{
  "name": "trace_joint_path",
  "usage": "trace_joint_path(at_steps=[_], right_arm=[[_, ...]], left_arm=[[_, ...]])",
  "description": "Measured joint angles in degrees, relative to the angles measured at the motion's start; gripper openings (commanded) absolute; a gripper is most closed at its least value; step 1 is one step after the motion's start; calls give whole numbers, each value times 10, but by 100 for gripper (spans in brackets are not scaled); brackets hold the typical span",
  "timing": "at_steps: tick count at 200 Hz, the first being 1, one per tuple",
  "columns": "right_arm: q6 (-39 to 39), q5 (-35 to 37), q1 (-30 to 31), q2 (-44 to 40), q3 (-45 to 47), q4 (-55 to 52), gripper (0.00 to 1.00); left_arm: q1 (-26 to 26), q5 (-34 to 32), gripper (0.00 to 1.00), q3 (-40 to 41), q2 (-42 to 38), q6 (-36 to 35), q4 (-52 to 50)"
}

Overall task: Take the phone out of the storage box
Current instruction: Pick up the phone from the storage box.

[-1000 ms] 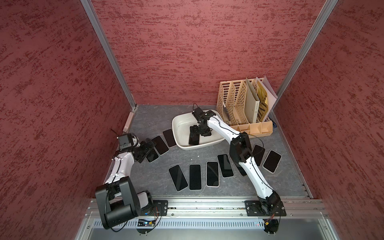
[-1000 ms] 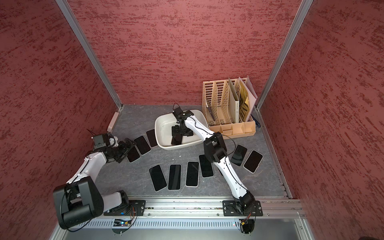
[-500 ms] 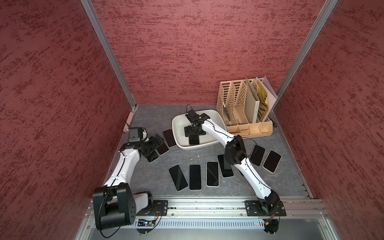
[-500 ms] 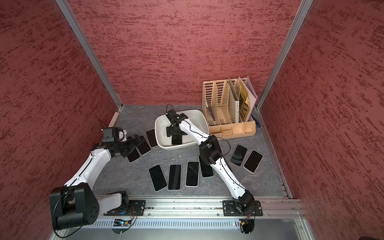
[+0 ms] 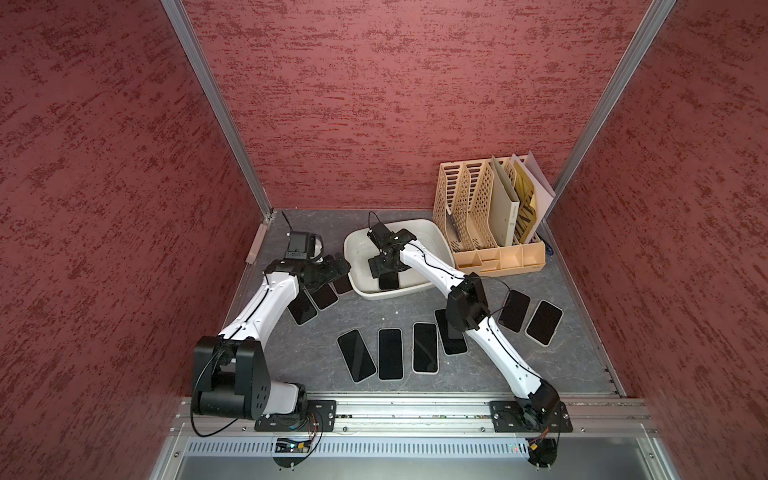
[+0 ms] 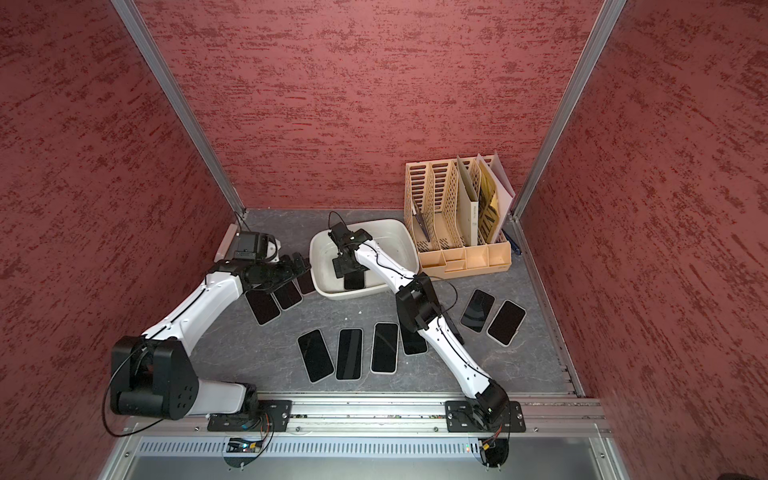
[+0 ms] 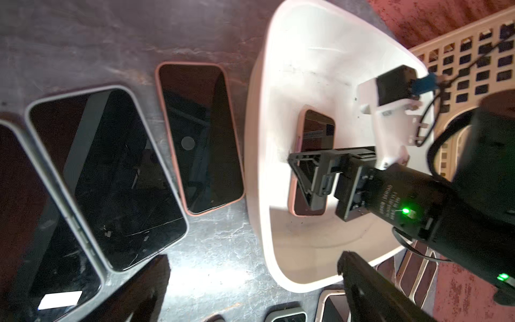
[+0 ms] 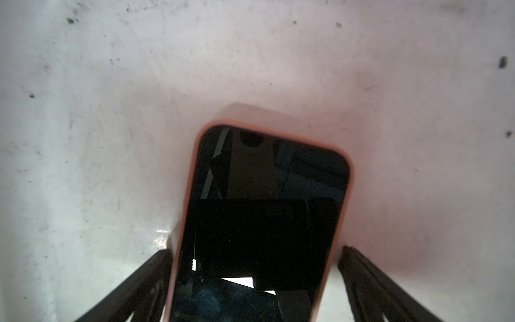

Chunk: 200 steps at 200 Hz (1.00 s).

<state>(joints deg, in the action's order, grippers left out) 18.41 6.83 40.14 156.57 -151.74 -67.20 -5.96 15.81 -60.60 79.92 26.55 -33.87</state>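
Operator: Status, nearest zone?
Technician: Row of phones (image 5: 390, 353) lies screens-up on the table (image 5: 316, 345), closest to the front edge. Slightly farther, a pair of phones (image 5: 514, 311) lies to one side and a group of phones (image 5: 324, 296) to the other. All lie outside the storage box (image 5: 432, 232).
Operator: Next zone?
Technician: Above that group hovers the left gripper (image 5: 332, 270), just beside the storage box. Jaws spread wide; nothing between them.
Operator: Inside the box?
Technician: One phone (image 8: 264, 195) in a pink case rests on the box floor, near the front wall. No other phone shows inside. The right gripper (image 8: 255, 249) is lowered over it, fingers (image 8: 367, 281) spread to either side of its long edges. No clamp is made; the phone is not lifted.
Operator: Beyond the box?
Technician: File organizer (image 5: 478, 216) against the back wall. Not part of the procedure.
Operator: Progress?
Technician: Judged: approach and alignment complete, extraction not yet begun. Remaining steps: close on the phone, raise it clear of the rim, carry it out, set it on the table. With the box then empty, the task would appear finished
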Motion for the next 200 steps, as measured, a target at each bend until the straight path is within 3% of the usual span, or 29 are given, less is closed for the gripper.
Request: trace_joint_path(at_steps=[23,60,126,157,200], right_arm=[[-10,1,-5,-33,59,9,98],[-26,-9,-27,-101,178,25,98],[-73,-59,-59,-145,256,68,98],[-123,-76,-59,-148,256,74,98],[-171,-84,-59,-116,190,70,98]], left_arm=[[-26,-5,100,-30,-3,0,10],[-41,-7,100,-2,-33,12,22],[-47,-16,100,33,-121,19,11],[-47,-20,100,47,-167,17,6],[-47,-28,100,70,-212,16,-18]])
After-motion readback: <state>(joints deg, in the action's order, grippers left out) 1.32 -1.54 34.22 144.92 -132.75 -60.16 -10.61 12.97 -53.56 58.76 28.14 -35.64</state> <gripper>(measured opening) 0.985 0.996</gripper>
